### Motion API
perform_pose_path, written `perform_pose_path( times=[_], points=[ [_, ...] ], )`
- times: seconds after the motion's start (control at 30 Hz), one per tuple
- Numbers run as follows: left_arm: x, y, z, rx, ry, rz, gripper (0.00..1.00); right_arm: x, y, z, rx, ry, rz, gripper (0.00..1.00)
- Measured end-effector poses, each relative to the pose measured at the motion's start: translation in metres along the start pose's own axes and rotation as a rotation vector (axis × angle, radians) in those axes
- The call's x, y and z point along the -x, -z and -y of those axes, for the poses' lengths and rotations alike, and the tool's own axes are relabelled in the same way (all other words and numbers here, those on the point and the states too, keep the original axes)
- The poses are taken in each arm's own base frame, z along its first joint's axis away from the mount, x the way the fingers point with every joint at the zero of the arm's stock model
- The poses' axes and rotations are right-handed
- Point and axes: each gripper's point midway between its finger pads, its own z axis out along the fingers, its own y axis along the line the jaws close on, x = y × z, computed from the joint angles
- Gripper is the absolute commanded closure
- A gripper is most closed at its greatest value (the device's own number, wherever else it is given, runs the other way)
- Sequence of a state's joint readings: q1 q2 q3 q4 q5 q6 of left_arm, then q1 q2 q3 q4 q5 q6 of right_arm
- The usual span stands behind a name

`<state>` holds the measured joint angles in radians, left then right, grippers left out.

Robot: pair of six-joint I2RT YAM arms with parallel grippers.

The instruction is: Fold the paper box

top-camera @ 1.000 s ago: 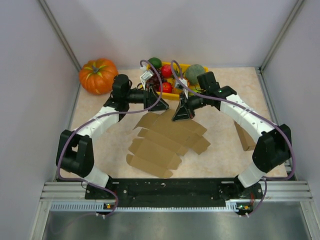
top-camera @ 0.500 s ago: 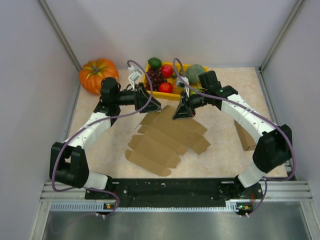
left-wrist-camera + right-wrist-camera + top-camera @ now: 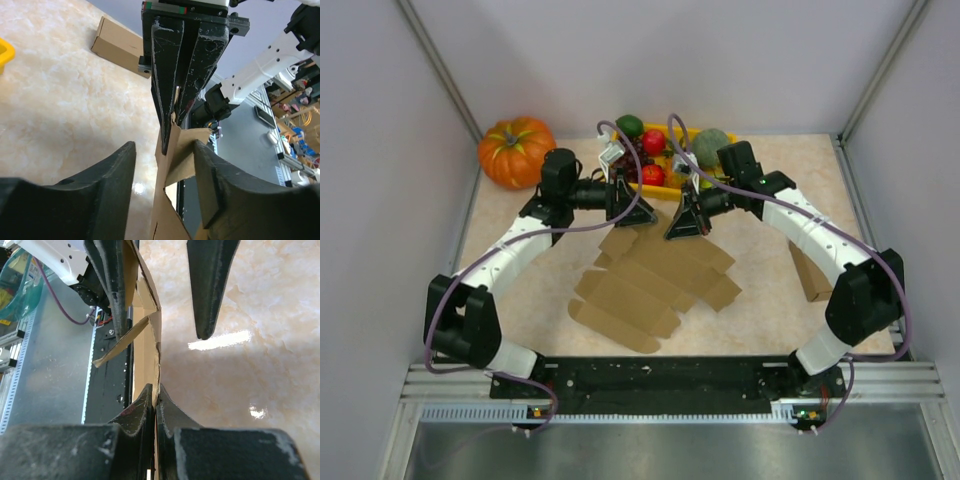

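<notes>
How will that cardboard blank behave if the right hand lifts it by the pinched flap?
Probably floppy: the blank is thin with many creases, so it should hinge and sag rather than rise flat. Likely light; the right hand pinches only an edge, so it may slip.

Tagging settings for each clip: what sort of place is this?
Probably a lab robot cell: white panel walls enclose the table, an aluminium rail runs along its near edge, and props like a pumpkin sit beyond the box.

Overhead looks down; facing wrist views share box.
</notes>
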<state>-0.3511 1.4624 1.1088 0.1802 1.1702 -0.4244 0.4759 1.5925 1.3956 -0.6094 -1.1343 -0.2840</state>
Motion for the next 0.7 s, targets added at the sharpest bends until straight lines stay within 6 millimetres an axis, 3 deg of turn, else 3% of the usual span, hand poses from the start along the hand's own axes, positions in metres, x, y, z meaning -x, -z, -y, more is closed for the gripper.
perform_pose_path(
  times=[0.03,0.07,0.13,0.17,0.23,0.27,0.3,0.37,0.43,0.6,0.63,0.7],
  points=[
    [0.0,-0.001,-0.001,0.0,-0.001,-0.003,0.65,0.0,0.0,0.0,0.0,0.0,0.0,1.0],
    [0.001,-0.001,-0.001,-0.001,0.001,-0.006,0.82,0.0,0.0,0.0,-0.001,-0.001,-0.001,1.0],
    [0.002,-0.002,-0.002,-0.009,0.005,-0.012,1.0,-0.001,0.0,0.002,-0.01,-0.001,-0.003,1.0],
    [0.002,-0.002,-0.001,-0.013,0.003,-0.015,1.0,-0.001,0.0,0.003,-0.016,-0.002,-0.005,1.0],
    [0.001,-0.002,-0.002,-0.011,-0.006,-0.018,0.97,-0.001,0.001,0.003,-0.019,-0.002,-0.006,1.0],
    [0.001,-0.002,-0.002,-0.004,-0.006,-0.017,0.84,-0.001,0.001,0.004,-0.02,-0.002,-0.006,1.0],
    [0.001,-0.001,-0.004,0.008,-0.002,-0.014,0.51,-0.002,0.0,0.005,-0.023,-0.003,-0.007,1.0],
    [0.002,0.004,-0.005,0.045,0.004,0.0,0.36,-0.002,0.0,0.006,-0.021,-0.002,-0.006,1.0],
    [0.004,0.025,-0.01,0.141,0.028,0.043,0.37,-0.001,0.002,0.006,-0.016,-0.005,0.0,1.0],
    [-0.01,0.122,-0.029,0.508,0.113,0.267,0.56,0.002,0.011,0.008,-0.008,-0.013,0.026,1.0],
    [-0.019,0.13,-0.029,0.537,0.131,0.289,0.59,0.003,0.013,0.009,-0.005,-0.015,0.032,1.0],
    [-0.041,0.126,-0.027,0.514,0.19,0.283,0.58,0.004,0.016,0.01,-0.004,-0.019,0.041,1.0]
  ],
)
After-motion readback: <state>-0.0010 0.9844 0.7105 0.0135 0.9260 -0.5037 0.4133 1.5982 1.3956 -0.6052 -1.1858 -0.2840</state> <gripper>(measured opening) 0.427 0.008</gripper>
